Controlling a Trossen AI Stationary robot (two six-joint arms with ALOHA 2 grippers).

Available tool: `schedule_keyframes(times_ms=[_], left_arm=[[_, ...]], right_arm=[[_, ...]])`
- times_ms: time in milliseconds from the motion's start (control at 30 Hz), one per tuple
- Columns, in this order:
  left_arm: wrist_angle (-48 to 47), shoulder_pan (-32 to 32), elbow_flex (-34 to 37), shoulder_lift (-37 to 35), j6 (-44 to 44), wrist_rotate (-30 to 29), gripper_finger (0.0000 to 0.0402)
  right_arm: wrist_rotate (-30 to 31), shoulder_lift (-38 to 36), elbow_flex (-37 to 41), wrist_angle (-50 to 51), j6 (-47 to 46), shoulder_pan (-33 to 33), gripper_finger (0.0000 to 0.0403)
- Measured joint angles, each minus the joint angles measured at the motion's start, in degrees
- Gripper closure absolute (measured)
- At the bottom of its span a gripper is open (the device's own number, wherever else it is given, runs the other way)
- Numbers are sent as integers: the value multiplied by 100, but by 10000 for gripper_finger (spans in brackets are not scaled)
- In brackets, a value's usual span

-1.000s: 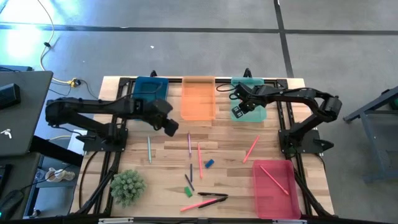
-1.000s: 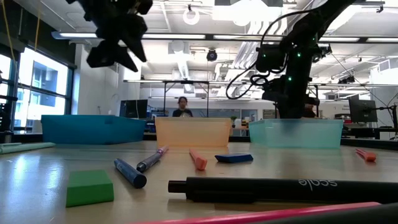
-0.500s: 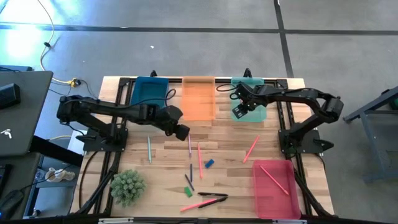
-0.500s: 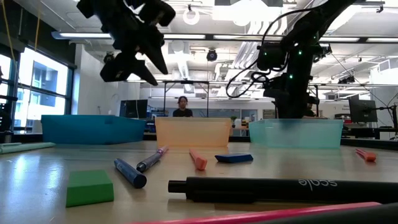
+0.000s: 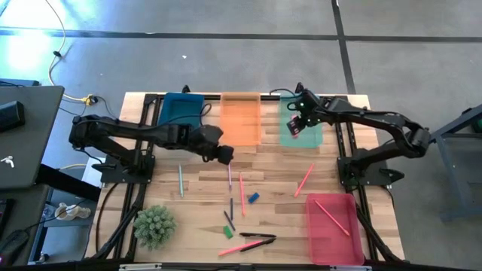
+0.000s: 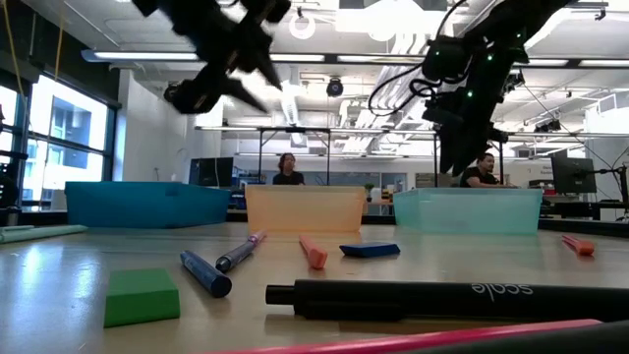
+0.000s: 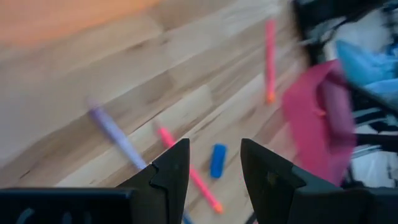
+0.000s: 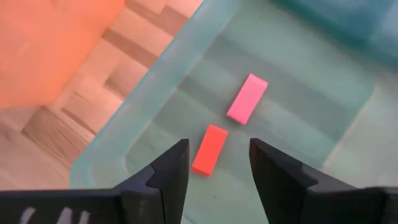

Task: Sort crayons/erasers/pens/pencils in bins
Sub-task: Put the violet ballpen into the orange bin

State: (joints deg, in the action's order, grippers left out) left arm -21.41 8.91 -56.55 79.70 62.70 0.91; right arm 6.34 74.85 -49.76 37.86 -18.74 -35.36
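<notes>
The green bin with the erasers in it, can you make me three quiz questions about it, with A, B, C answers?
1. Where is the right pincer?
A. Above the green bin
B. Down on the wood by the plant
C. Inside the blue bin

2. How many erasers lie in the green bin?
A. None
B. Two
C. Five

3. How is the right pincer?
A. Shut on a pen
B. Shut on an eraser
C. Open, holding nothing

Answers:
1. A, since the right wrist view looks straight down into the green bin, and the high view shows the pincer over it.
2. B, since a pink eraser and a red-orange eraser lie apart on the bin floor.
3. C, since its two fingers stand apart with nothing held between them.
</notes>
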Motion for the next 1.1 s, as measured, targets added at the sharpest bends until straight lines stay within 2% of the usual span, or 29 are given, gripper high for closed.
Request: schedule_keyframes(times_ms=[133,267,400,567,833,1100], left_arm=[[-167,34,-359,0,-152,-251,271],[-943,109,-765,0,-168,-521,271],[-1647,125,-977,0,208,-793,271],[-1858,100,-1032,58,428,-1090,271],[-1800,70,-1026,630,422,-1157,271],[-1725,71,-1032,1273,757,-762,270]], right_arm=[[1,-172,0,-32,153,-109,242],[1,-226,0,-43,231,-141,242],[-1,-223,0,-42,277,-141,242],[-3,-223,0,-43,277,-141,242],[-5,-223,0,-168,277,-141,242],[-7,-221,0,-176,277,-141,242]])
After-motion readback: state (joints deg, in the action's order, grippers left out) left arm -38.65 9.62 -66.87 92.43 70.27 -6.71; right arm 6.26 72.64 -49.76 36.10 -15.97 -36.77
